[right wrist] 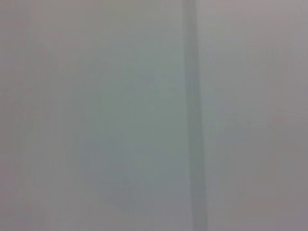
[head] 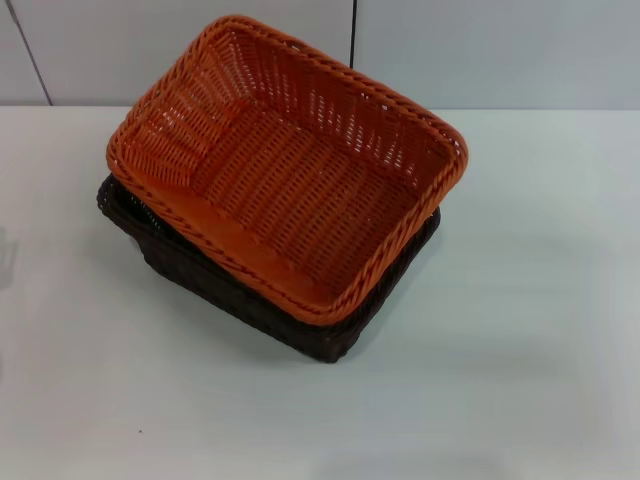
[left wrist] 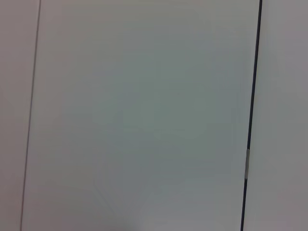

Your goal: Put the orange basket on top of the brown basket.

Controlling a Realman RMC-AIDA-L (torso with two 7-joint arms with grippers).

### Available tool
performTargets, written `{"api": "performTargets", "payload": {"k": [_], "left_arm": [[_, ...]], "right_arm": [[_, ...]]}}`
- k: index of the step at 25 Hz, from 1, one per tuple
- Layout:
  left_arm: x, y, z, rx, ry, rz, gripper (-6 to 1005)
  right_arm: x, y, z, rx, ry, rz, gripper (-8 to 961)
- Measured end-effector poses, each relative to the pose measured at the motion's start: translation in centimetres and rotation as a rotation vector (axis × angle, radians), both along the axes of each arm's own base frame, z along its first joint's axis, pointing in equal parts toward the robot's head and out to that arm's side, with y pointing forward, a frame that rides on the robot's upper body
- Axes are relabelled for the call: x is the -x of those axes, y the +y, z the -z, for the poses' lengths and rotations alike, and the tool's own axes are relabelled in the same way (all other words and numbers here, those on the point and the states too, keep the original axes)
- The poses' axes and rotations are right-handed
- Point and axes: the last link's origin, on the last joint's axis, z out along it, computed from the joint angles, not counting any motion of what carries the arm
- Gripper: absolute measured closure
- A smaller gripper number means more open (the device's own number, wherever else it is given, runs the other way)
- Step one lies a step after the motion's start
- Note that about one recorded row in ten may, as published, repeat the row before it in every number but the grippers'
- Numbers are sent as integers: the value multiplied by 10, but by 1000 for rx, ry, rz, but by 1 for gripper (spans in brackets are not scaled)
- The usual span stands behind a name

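The orange basket (head: 290, 165) sits on top of the brown basket (head: 250, 300) in the middle of the white table, in the head view. It rests slightly askew, so the brown basket's rim and wall show along its near and left sides. The orange basket is empty inside. Neither gripper shows in any view. Both wrist views show only pale wall panels.
The white table (head: 520, 380) spreads around the baskets. A pale panelled wall (head: 480, 50) with a dark vertical seam (head: 352, 30) stands behind the table. The left wrist view shows a dark seam (left wrist: 252, 96) between wall panels.
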Motion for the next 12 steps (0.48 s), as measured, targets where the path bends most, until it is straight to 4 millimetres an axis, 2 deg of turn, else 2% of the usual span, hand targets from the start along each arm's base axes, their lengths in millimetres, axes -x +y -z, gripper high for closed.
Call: {"api": "performTargets", "payload": {"k": [2, 5, 8, 12], "left_arm": [[0, 0, 0, -1, 1, 0, 159], [1, -1, -1, -2, 2, -1, 159], [1, -1, -1, -1, 2, -1, 159], [0, 1, -2, -4, 3, 1, 159]], "right_arm": [[-29, -13, 3, -49, 51, 45, 405], [-51, -25, 5, -79, 116, 79, 405], [-57, -31, 5, -105, 102, 83, 405], [-54, -33, 5, -131, 79, 58, 405]]}}
